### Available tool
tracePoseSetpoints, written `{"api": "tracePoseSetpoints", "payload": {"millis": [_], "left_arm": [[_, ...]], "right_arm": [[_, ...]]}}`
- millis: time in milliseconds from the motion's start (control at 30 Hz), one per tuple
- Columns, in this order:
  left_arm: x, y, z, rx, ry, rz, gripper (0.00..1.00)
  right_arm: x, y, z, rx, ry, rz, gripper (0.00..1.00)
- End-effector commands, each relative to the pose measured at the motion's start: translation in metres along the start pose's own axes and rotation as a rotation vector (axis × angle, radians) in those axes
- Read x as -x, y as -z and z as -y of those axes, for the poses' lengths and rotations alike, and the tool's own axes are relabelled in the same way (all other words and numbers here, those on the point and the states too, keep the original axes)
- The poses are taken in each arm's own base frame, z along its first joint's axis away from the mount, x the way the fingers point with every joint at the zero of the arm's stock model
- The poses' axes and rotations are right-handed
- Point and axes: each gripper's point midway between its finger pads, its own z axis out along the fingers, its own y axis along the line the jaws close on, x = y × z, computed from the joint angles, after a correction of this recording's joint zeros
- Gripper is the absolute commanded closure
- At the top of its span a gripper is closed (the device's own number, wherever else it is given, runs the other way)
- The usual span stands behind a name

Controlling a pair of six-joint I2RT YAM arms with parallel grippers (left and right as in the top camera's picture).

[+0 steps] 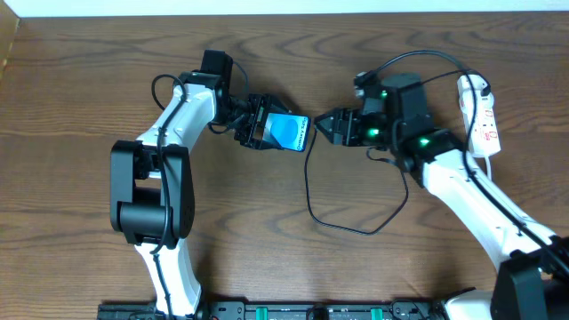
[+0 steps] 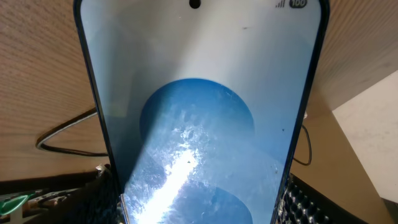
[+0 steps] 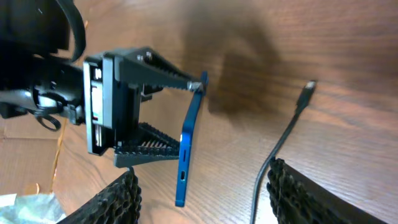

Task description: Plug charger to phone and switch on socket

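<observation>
My left gripper (image 1: pixel 265 127) is shut on the phone (image 1: pixel 288 132) and holds it above the table, cyan screen up. In the left wrist view the phone (image 2: pixel 199 93) fills the frame between the fingers (image 2: pixel 199 190). My right gripper (image 1: pixel 325 125) is open, just right of the phone. In the right wrist view the phone (image 3: pixel 188 140) is edge-on with its port facing my open fingers (image 3: pixel 202 177). The charger's black cable (image 1: pixel 313 200) loops over the table. Its connector tip (image 3: pixel 309 89) lies loose on the wood, and the cable runs by my right finger. The socket (image 1: pixel 481 114) lies at the far right.
The wooden table (image 1: pixel 80 89) fills the view. The charger cable's loop (image 1: pixel 356 229) lies under the right arm, in front of both grippers. Part of the cable shows behind the phone in the left wrist view (image 2: pixel 62 134). The table's far edge (image 1: pixel 284 12) runs along the top.
</observation>
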Motion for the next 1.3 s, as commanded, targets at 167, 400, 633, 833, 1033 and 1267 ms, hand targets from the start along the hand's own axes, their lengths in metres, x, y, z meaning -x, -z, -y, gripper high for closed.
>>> {"api": "tracePoseSetpoints", "payload": {"millis": [167, 400, 633, 833, 1033, 1267], "left_arm": [[-0.017, 0.004, 0.005, -0.014, -0.021, -0.016, 0.36], [-0.019, 0.002, 0.005, -0.010, -0.025, -0.019, 0.36], [-0.023, -0.002, 0.004, -0.001, -0.033, -0.023, 0.36], [-0.023, -0.003, 0.004, 0.001, -0.035, -0.024, 0.36], [-0.028, -0.007, 0.002, 0.011, -0.044, -0.029, 0.36], [-0.033, -0.012, 0.001, 0.023, -0.054, -0.035, 0.36]], "right_arm": [[-0.009, -0.025, -0.006, -0.046, -0.035, -0.001, 0.43], [-0.014, -0.036, -0.010, -0.067, -0.047, 0.009, 0.54], [-0.028, -0.054, -0.002, -0.103, -0.063, -0.020, 0.55], [-0.027, -0.058, -0.003, -0.094, -0.058, -0.015, 0.55], [-0.025, -0.058, -0.004, -0.096, -0.052, -0.003, 0.58], [-0.026, -0.060, -0.004, -0.117, -0.043, 0.009, 0.66]]}}
